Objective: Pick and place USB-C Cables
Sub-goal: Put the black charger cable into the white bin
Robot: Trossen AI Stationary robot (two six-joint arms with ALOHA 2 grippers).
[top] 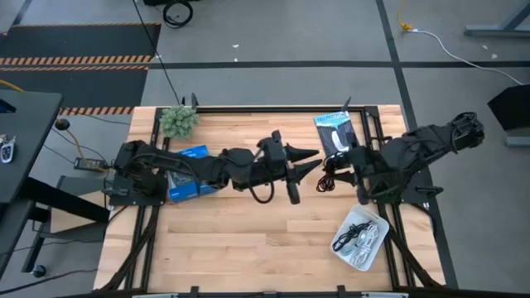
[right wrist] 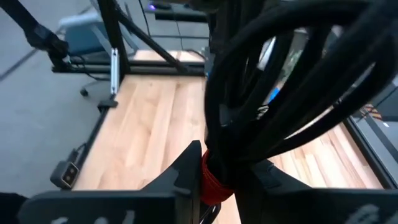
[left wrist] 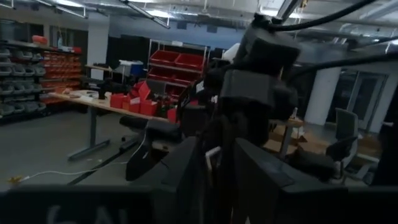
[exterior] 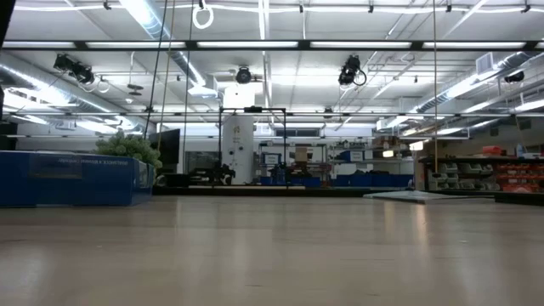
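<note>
My right gripper [top: 338, 170] is above the middle of the table and is shut on the black cable bundle with red [top: 327, 179]. In the right wrist view that bundle [right wrist: 280, 93] fills the picture above the fingers. My left gripper [top: 313, 161] points toward the table's right, open. Its fingers stop just short of the bundle. A thin black loop [top: 263, 193] shows under the left wrist; whether it lies on the table I cannot tell. A white cable [top: 354, 240] and a darker one lie in the white tray [top: 377, 223]. My right gripper pinches the black bundle at its red-wrapped waist [right wrist: 211, 182] between the two fingers [right wrist: 183, 171]. The fingers reach in level from the table's right. The bundle is lifted clear of the table, and its black coils [right wrist: 292, 87] stand out beyond the fingertips.
A blue box [top: 189, 184] lies under the left arm, with a green plant [top: 178, 122] at the far edge behind it. A flat dark packet [top: 335, 132] sits at the far edge, right of the middle. The white tray is at the near right. Bare wood [top: 248, 240] stretches along the near side.
</note>
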